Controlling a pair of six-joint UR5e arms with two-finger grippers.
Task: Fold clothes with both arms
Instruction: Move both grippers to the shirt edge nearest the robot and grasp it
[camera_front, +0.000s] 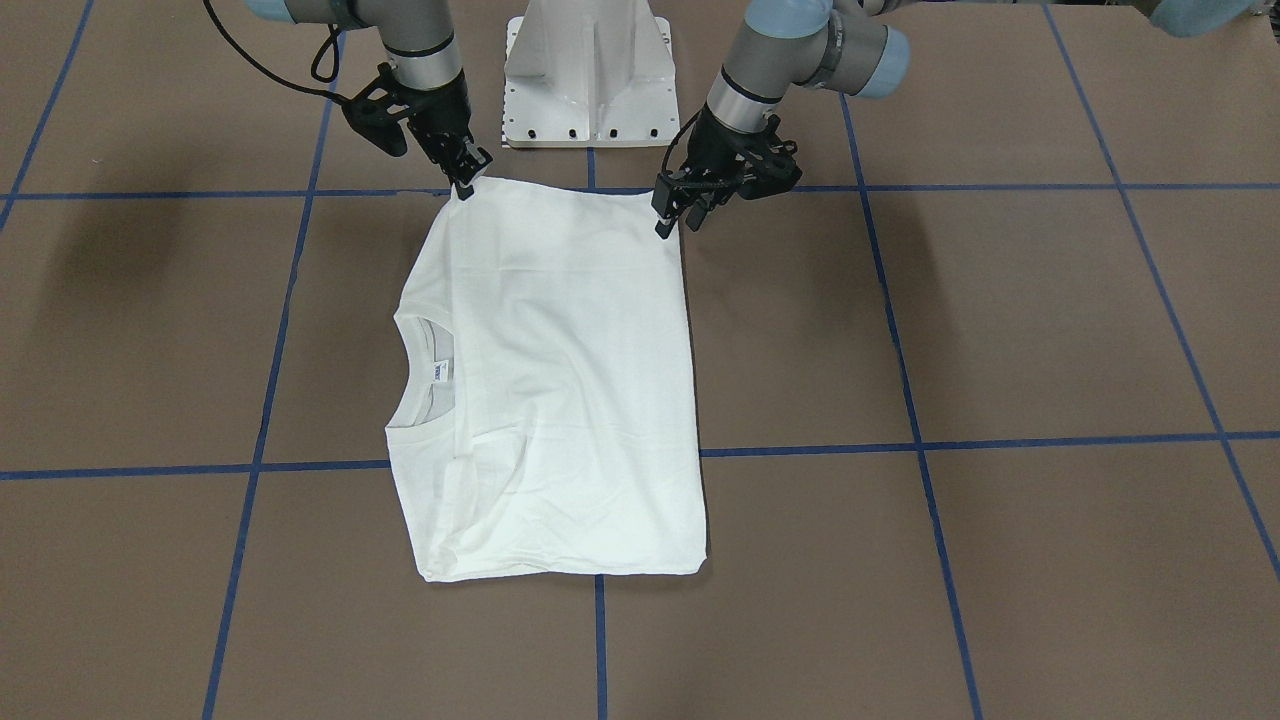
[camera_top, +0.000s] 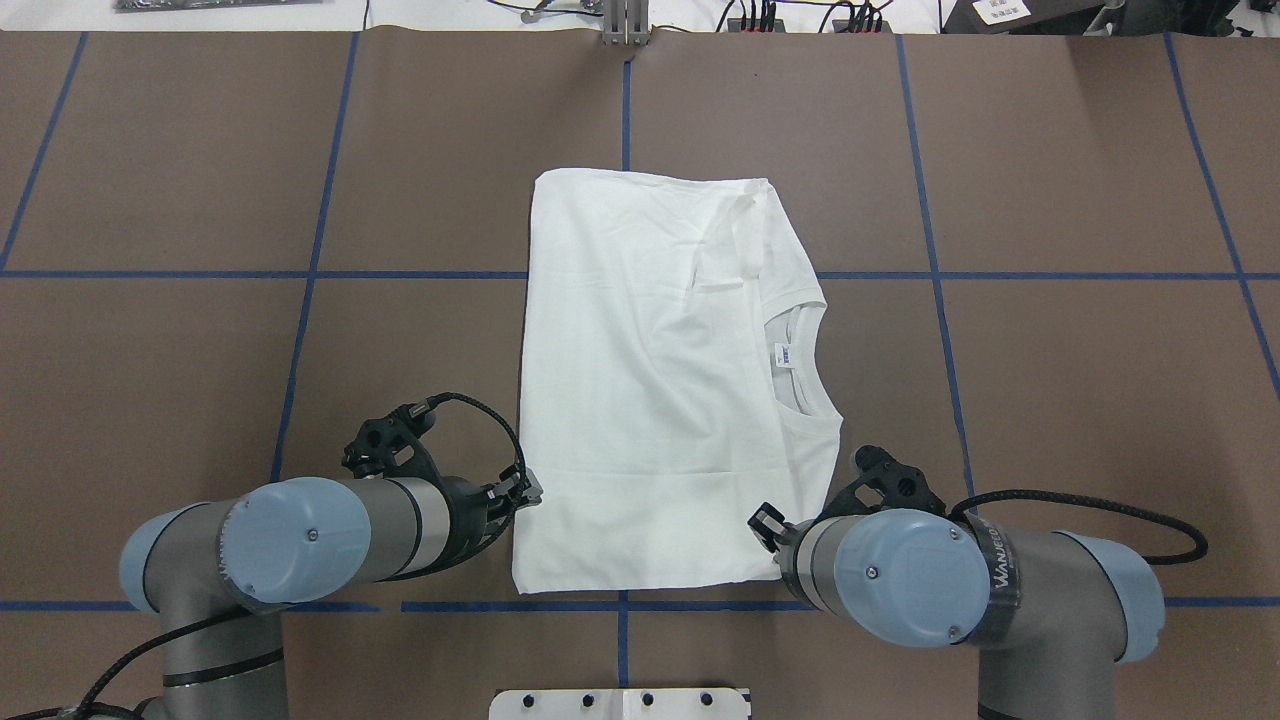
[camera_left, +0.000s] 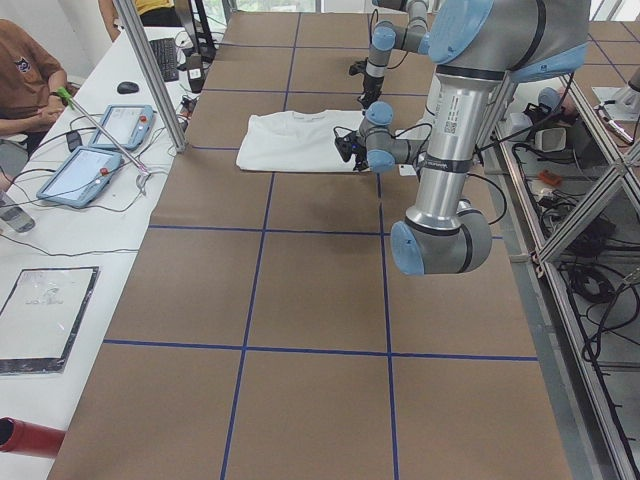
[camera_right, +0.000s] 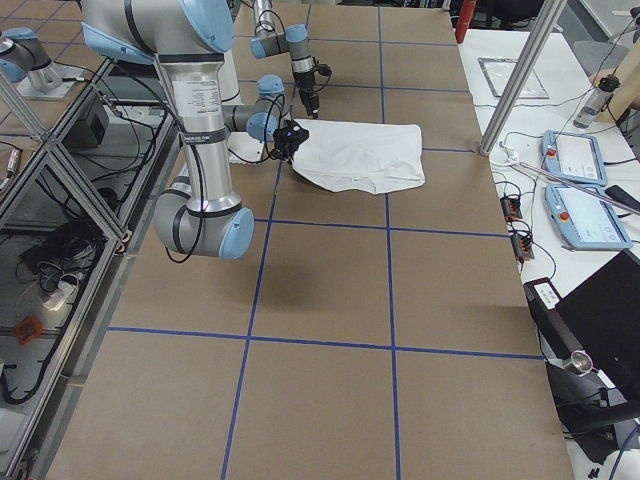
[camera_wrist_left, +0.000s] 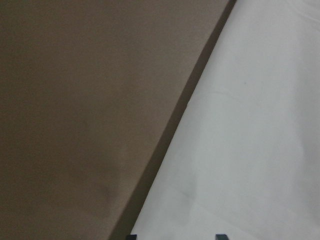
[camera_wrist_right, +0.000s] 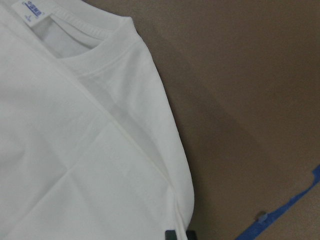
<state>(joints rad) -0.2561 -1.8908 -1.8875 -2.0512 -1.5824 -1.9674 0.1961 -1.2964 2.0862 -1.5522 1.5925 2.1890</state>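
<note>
Two silver-grey jointed arms with a white pedestal base

The left arm (camera_top: 300, 540) and right arm (camera_top: 900, 580) had metal tubes, light-blue joint caps with small centre screws, and black braided cables (camera_top: 1100, 505). The left gripper (camera_front: 675, 222) and right gripper (camera_front: 466, 185) were black and open-framed. The pedestal base (camera_front: 590, 70) showed dark bolt holes.

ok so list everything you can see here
shirt: one, white, folded, mid-table
label: one, blue-and-white, inside the collar
table: one, brown, blue tape grid
pedestal: one, white, robot's edge of table
tablets: two, blue-grey, side bench
person: one, brown top, at the bench
arms: two, silver-grey, light-blue caps, flanking shirt's robot-side edge
left gripper: one, black, open at a robot-side corner
right gripper: one, black, shut on the other robot-side corner
</note>
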